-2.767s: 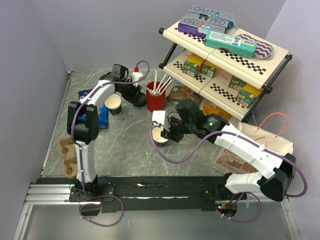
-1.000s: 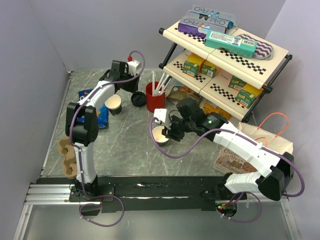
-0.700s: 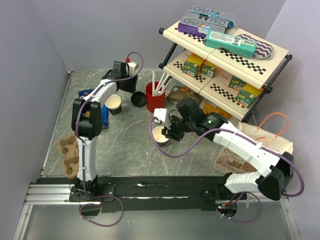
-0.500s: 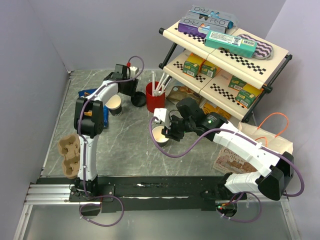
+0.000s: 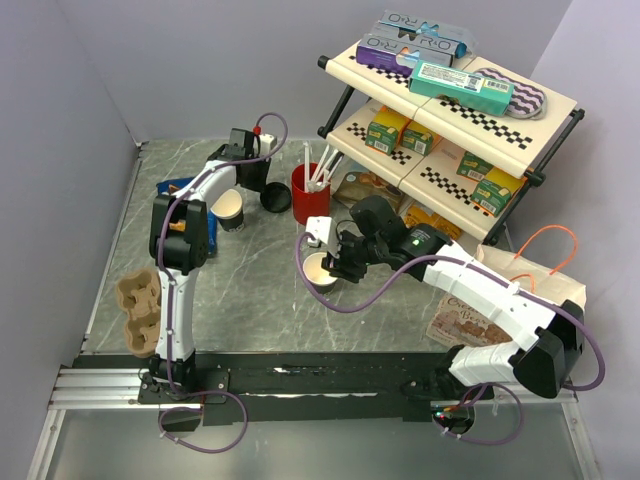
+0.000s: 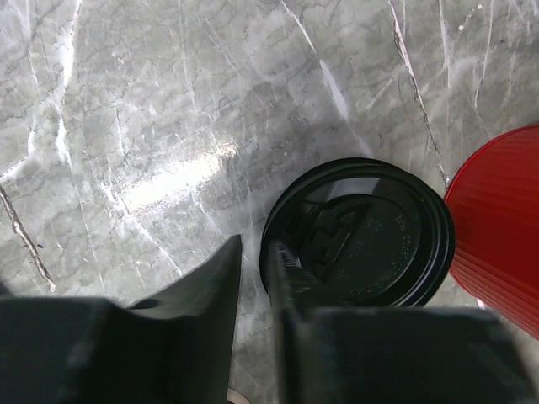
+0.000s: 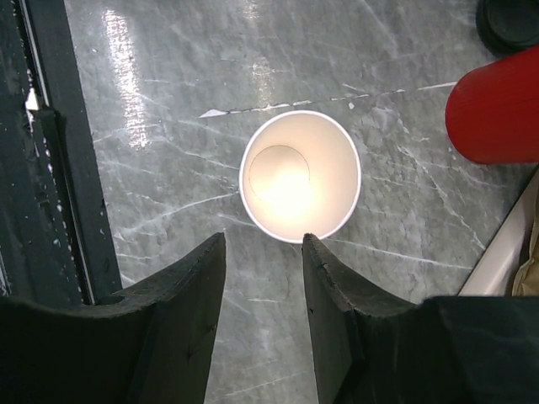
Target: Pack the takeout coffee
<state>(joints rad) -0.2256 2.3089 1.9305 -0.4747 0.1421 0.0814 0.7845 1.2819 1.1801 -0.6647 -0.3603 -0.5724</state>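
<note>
Cardboard of a moulded brown cup carrier (image 5: 137,313) is seen by the left edge of the grey marbled table (image 5: 250,300), towards the near corner. Farther back, a blue packet (image 5: 207,236) is partly hidden behind the left arm, and just right of it a dark-sleeved paper cup (image 5: 229,207) is stood upright and uncovered. Near the far edge the left gripper (image 6: 253,252) is lowered at the black lid (image 6: 370,231), which is laid flat on the table just beside the red cup (image 6: 497,219) with white straws. The jaws are drawn to a narrow gap astride the lid's left rim, one finger over the lid and one outside it; whether the rim is actually pinched cannot be told. Around the middle of the table an open cream-lined cup (image 7: 300,175) is stood empty, well apart from the lid. The right gripper (image 7: 263,237) is held above it with the jaws about half spread, and nothing is grasped by them. Along the right edge a checkered two-tier shelf rack (image 5: 450,120) is loaded with boxes, and a brown paper bag (image 5: 565,285) is set nearer.
</note>
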